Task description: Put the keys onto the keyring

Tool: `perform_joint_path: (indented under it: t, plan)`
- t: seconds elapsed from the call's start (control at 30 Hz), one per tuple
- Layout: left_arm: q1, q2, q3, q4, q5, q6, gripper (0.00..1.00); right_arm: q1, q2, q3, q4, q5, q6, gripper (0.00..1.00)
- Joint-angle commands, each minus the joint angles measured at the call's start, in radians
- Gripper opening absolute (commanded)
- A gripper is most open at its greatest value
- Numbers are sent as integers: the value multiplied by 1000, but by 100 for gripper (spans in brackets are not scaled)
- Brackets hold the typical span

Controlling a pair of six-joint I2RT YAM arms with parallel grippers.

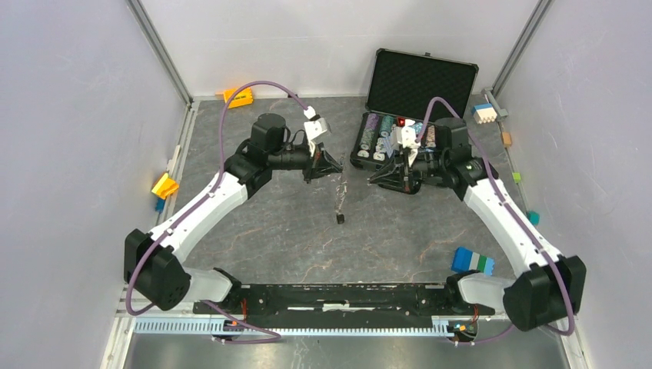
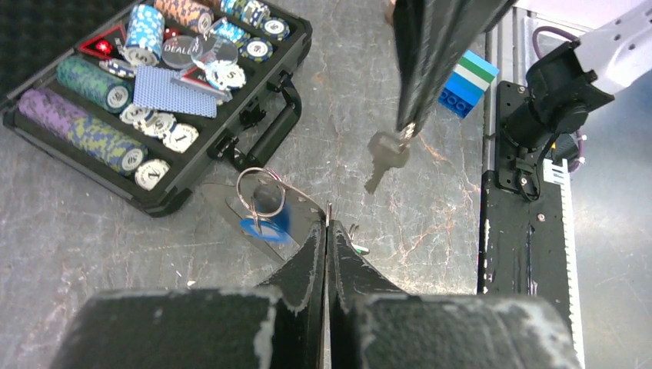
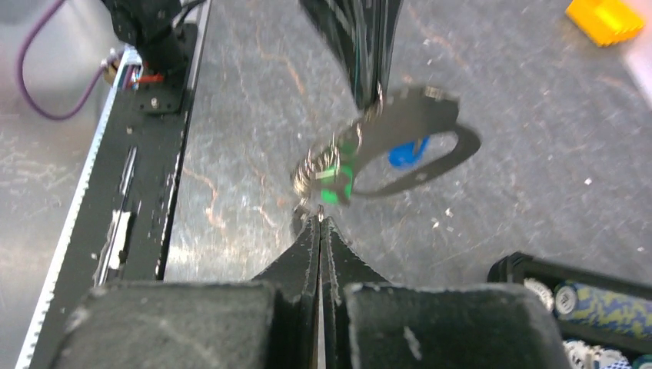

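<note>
**Left gripper** [image 2: 328, 231]: jaws pressed together on the edge of the keyring, which they hold up off the desk [image 1: 307, 246].

**Right gripper** [image 2: 405, 129]: jaws closed on the head of one key, with the blade hanging down and slightly tilted.

**Keyring** [image 3: 419, 108]: large silver oval loop held in the air at the left jaws, over the middle of the desk and just left of the poker-chip case. A small split ring, a green tag [image 3: 332, 184] and a blue tag [image 3: 404, 152] sit on or beside it. The right wrist view is blurred, so I cannot tell how they are attached. A thin chain [image 1: 339, 196] hangs from it to a small dark fob [image 1: 340, 219].

**Key** [image 2: 384, 160]: small, flat and silver, in the air near the loop but apart from it, and not threaded on.

**Poker-chip case** [image 1: 419, 81]: black, lid open, at the far right of the desk, with rows of chips inside.

**Loose blocks**: blue, white and green block [image 1: 472, 260] near the right arm's base. Yellow block [image 1: 164, 185] at the left edge. Orange block [image 1: 239, 96] at the far edge.
</note>
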Motion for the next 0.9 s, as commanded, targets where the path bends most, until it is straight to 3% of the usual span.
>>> perform_joint_path:
  t: [0.0, 0.17, 0.87]
  plan:
    - [-32, 10, 46, -5, -125, -103, 2, 16, -56, -23, 396, -13, 410, 0]
    - [-70, 10, 39, -9, -208, -118, 2, 82, -30, -19, 426, 76, 476, 0]
    - [-111, -20, -11, 23, -225, -94, 2, 112, 42, -49, 482, 155, 566, 0]
